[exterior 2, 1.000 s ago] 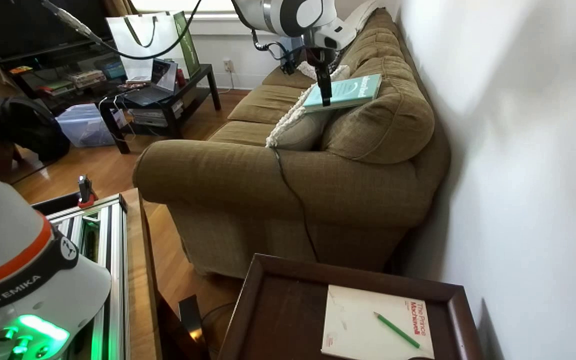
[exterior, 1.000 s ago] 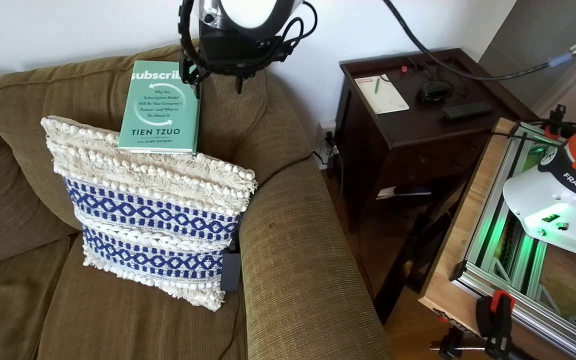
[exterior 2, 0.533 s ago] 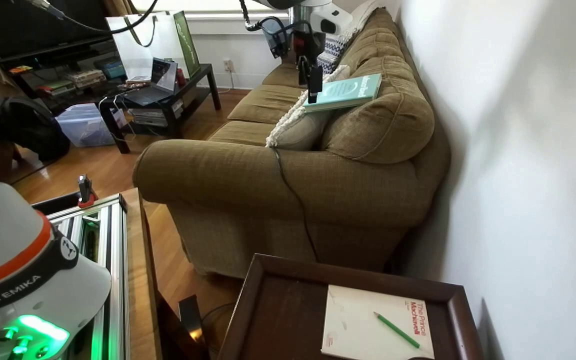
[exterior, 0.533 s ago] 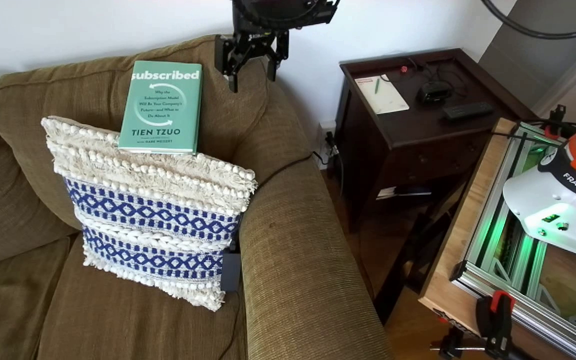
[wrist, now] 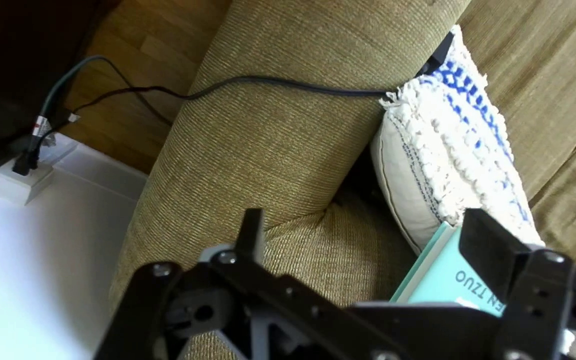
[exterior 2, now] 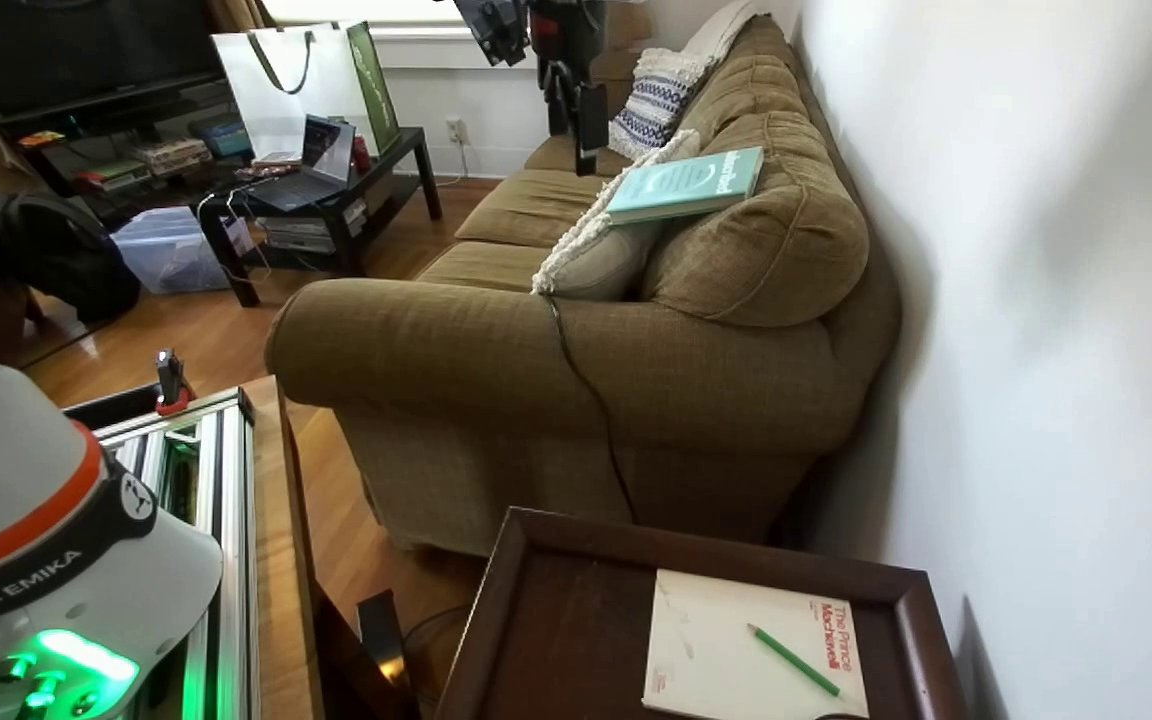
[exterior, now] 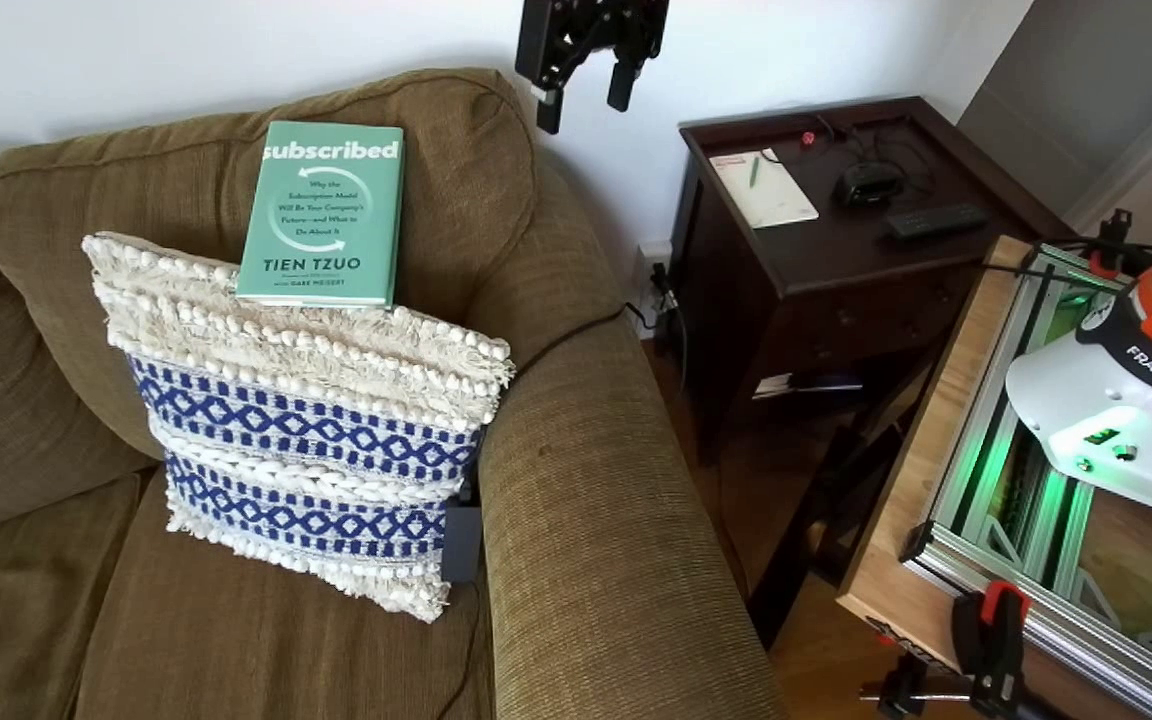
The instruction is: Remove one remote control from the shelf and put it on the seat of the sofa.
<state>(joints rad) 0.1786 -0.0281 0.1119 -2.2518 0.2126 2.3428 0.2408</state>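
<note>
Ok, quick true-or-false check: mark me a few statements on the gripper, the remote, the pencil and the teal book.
1. The remote control lies on the shelf. True.
2. The gripper is open. True.
3. The gripper is directly above the remote control. False: the wrist view shows the sofa, and no remote control.
4. A green pencil lies on a cream book on the shelf. True.
5. The gripper holds the teal book. False: the gripper holds nothing; the teal book lies apart from it, at the top edge of the patterned pillow.
</note>
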